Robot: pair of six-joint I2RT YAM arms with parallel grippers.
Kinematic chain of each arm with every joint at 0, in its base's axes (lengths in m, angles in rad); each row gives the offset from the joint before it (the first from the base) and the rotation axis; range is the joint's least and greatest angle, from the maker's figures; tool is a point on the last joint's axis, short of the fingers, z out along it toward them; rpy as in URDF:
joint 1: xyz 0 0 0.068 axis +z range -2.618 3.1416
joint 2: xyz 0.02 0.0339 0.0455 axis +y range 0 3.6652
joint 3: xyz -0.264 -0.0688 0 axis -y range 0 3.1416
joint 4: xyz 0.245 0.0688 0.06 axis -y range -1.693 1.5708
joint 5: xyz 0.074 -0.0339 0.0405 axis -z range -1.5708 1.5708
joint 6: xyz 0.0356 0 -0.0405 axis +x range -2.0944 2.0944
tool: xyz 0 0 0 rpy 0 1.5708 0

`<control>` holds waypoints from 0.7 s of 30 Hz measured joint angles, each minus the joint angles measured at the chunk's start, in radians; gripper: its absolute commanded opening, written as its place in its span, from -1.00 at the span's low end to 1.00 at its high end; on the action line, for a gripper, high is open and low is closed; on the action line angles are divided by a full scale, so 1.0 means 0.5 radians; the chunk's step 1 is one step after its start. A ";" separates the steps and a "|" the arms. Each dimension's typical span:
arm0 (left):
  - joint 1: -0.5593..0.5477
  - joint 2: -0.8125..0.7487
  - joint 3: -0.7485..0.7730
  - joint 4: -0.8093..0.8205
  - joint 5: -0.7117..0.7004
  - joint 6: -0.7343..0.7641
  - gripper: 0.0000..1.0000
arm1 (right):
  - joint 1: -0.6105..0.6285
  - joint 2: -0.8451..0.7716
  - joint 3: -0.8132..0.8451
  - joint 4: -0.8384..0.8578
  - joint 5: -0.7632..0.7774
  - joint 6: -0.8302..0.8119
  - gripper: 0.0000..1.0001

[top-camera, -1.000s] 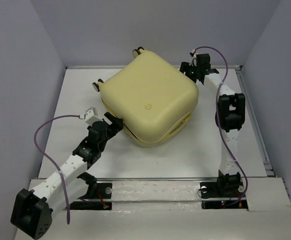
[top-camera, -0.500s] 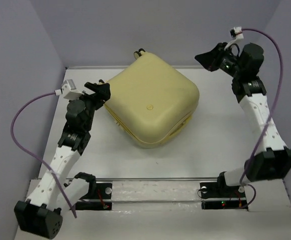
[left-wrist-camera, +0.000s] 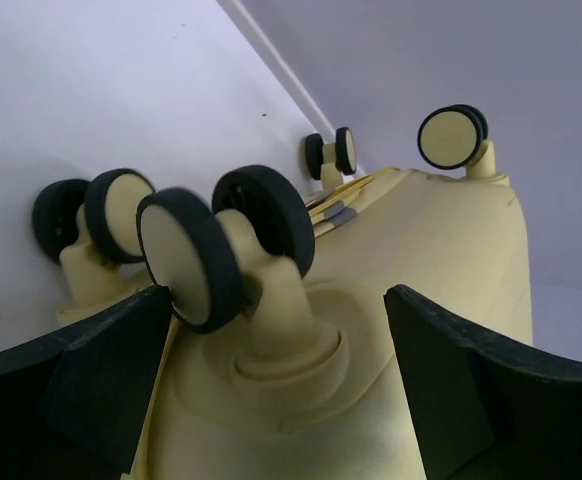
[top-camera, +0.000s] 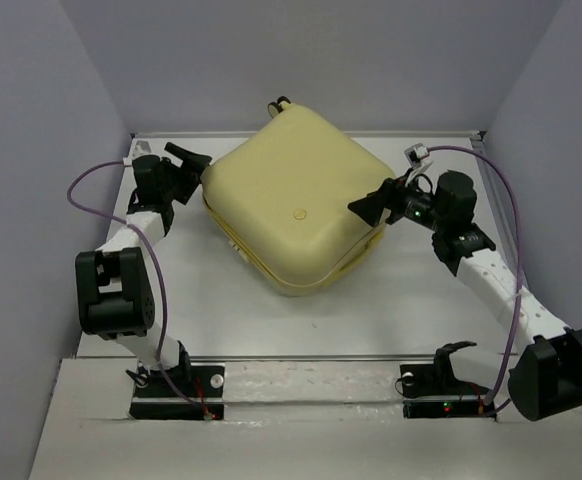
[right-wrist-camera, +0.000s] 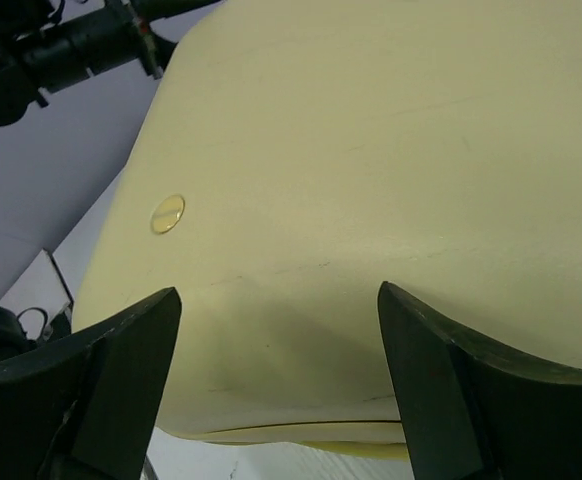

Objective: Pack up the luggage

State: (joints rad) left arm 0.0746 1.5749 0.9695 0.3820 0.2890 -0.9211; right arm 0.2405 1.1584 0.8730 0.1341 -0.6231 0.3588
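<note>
The luggage [top-camera: 296, 205] is being shown closed on the table [top-camera: 401, 300], upper middle of the frame, so its interior is being hidden. At upper left, the left gripper [top-camera: 189, 163] is being held spread beside the caster wheels [left-wrist-camera: 196, 255]. At right, the right gripper [top-camera: 369, 207] is being held spread at the lid's edge.

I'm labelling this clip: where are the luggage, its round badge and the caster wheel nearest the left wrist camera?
luggage [top-camera: 311, 185], top external view, middle of the shell.
round badge [right-wrist-camera: 167, 214], right wrist view, its centre.
caster wheel [left-wrist-camera: 181, 257], left wrist view, cream side face.
</note>
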 measured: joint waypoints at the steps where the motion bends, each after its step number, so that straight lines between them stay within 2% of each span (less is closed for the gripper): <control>1: 0.000 0.080 0.055 0.045 0.032 -0.027 0.98 | 0.030 -0.018 -0.024 -0.002 0.000 -0.004 0.73; 5: 0.000 0.314 0.209 0.184 0.119 -0.124 0.98 | 0.136 -0.052 -0.091 0.065 0.005 -0.025 0.74; 10: -0.001 0.462 0.248 0.333 0.159 -0.256 0.98 | 0.177 -0.095 -0.141 0.100 0.022 -0.040 0.80; 12: 0.008 0.505 0.251 0.425 0.158 -0.321 0.68 | 0.179 -0.110 -0.143 0.089 0.022 -0.040 0.80; 13: 0.011 0.526 0.251 0.475 0.159 -0.364 0.40 | 0.181 -0.114 -0.143 0.082 0.022 -0.040 0.81; 15: 0.011 0.587 0.251 0.605 0.166 -0.457 -0.36 | 0.191 -0.129 -0.145 0.056 0.022 -0.041 0.81; 16: 0.011 0.613 0.251 0.655 0.174 -0.506 -0.83 | 0.194 -0.138 -0.152 0.047 0.024 -0.045 0.82; 18: 0.021 0.637 0.250 0.697 0.179 -0.643 -0.88 | 0.202 -0.176 -0.179 0.021 0.034 -0.054 0.85; 21: 0.021 0.632 0.250 0.713 0.188 -0.677 -0.88 | 0.203 -0.214 -0.198 -0.030 0.066 -0.068 0.94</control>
State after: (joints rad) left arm 0.0849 1.8908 1.0946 0.7387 0.3828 -1.2594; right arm 0.3420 1.0512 0.7738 0.1192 -0.5900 0.3248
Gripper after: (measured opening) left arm 0.586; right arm 0.919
